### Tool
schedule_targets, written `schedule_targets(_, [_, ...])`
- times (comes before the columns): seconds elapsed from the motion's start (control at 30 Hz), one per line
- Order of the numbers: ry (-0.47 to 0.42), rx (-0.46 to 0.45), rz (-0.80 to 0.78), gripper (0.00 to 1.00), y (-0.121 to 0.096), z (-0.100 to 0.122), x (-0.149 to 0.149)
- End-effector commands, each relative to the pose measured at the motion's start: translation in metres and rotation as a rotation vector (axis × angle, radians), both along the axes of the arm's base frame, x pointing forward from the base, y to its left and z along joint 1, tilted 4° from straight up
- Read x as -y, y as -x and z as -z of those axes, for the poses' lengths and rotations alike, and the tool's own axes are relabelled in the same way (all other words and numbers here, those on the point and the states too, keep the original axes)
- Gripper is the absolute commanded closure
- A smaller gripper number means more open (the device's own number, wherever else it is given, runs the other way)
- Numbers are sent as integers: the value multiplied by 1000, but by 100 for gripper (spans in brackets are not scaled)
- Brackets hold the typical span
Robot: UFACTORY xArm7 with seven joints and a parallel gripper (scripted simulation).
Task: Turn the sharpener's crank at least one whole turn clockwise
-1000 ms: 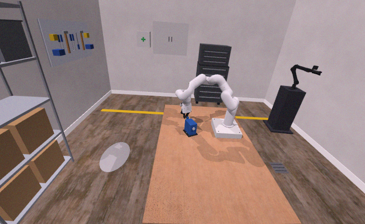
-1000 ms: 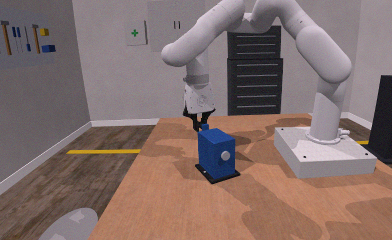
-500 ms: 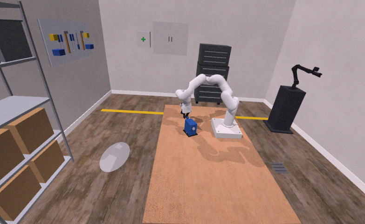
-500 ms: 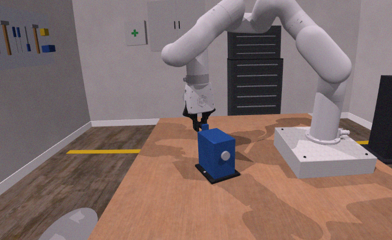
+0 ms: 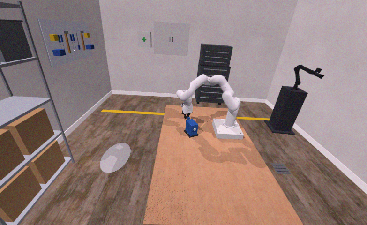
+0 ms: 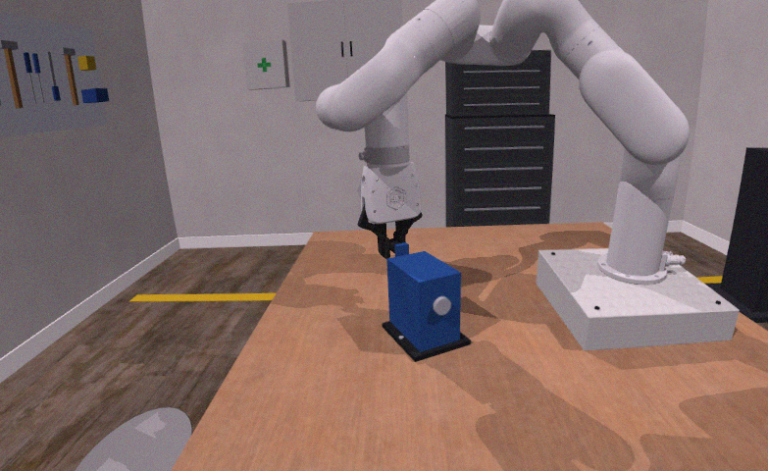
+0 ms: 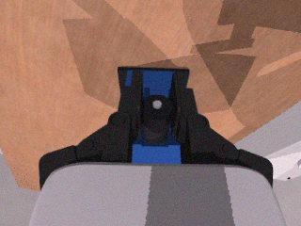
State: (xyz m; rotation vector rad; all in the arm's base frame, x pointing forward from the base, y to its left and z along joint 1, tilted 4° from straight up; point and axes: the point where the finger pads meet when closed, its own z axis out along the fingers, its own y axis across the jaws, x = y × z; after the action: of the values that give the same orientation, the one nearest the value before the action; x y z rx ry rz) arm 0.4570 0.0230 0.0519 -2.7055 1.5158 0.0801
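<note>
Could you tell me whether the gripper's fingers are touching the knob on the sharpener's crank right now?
Touching. In the wrist view the black fingers press both sides of the dark knob, with no gap showing; the gripper is shut on it above the sharpener.

The white arm [image 6: 627, 111] arches from its base and points the gripper [image 6: 391, 243] straight down, black fingers clamped on the crank knob [image 7: 156, 127].

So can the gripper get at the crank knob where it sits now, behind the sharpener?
Yes, it looks so: the gripper is already shut on the crank knob at the top rear of the blue sharpener, and nothing visible blocks it. How firm the hold is cannot be judged.
</note>
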Motion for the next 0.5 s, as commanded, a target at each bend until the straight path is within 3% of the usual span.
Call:
schedule_targets(0.0, [0,4,0,100,-2,-1,0])
schedule_targets(0.47, [0,4,0,100,-10,0,-6])
